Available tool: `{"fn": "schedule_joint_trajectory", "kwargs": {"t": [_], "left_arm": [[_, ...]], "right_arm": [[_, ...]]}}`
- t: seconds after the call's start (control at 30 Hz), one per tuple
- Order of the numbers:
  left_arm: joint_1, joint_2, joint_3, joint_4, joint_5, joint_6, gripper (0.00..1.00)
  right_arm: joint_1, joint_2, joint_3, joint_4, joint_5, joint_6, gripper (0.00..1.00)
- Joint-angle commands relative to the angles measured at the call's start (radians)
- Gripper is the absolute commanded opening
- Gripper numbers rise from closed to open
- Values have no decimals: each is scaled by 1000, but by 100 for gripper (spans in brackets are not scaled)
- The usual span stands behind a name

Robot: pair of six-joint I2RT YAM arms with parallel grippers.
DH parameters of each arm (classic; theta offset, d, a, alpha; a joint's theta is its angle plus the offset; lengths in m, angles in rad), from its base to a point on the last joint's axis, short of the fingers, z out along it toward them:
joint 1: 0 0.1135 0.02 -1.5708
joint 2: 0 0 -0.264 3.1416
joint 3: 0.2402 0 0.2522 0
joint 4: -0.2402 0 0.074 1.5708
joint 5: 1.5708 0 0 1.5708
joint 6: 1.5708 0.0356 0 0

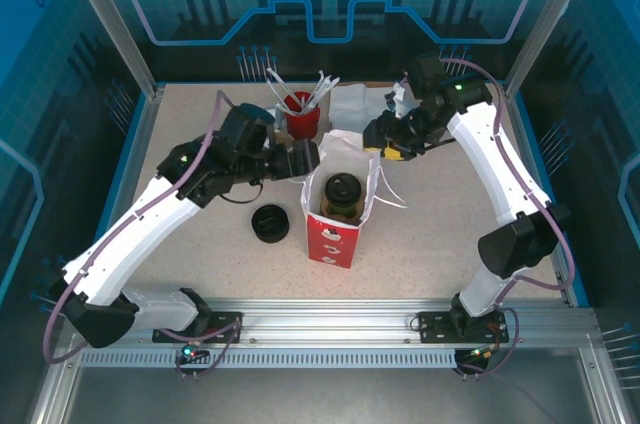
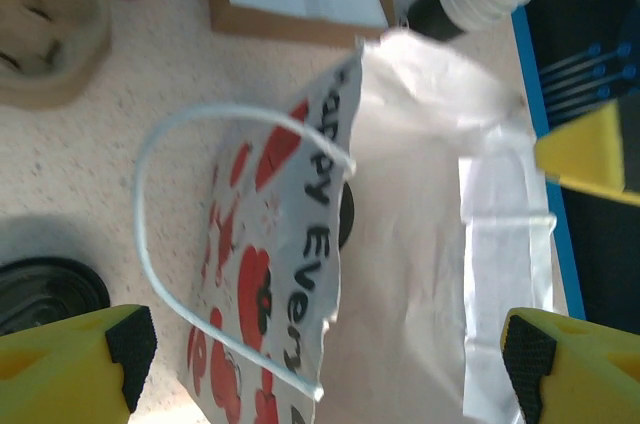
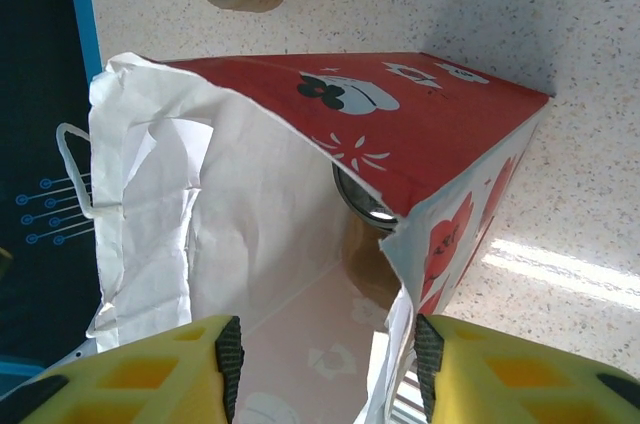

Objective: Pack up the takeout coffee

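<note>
red bag (image 3: 430,114): mouth open | takeout coffee (image 3: 362,202): inside, partly hidden | fingers (image 3: 140,379): apart

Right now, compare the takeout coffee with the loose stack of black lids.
The takeout coffee stands inside the red-and-white bag; the lid stack sits on the table, left of the bag. The coffee is a lidded cup with a dark side; the stack is lids alone. Both are round and black on top.

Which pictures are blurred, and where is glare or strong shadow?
Left wrist view: the paper bag looks soft, its lettering smeared. Right wrist view: sharper, a bright glare strip on the table, grey shadow beside the bag. Top view: evenly lit, sharp.
</note>
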Motion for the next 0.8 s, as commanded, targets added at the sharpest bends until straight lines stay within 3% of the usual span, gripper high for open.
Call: {"fn": "schedule_joint_trajectory", "kwargs": {"t": [0.0,0.53,0.77], "left_arm": [[54,19,49,-7,-53,43,92],[225,165,121,121,-80,135,92],[305,248,161,148,-102,107,90]], "right_arm": [[-9,30,15,27,-47,-19,50],[-16,158,166,64,-129,-62,50],[-60,170,238,19,-143,-77,49]]}}
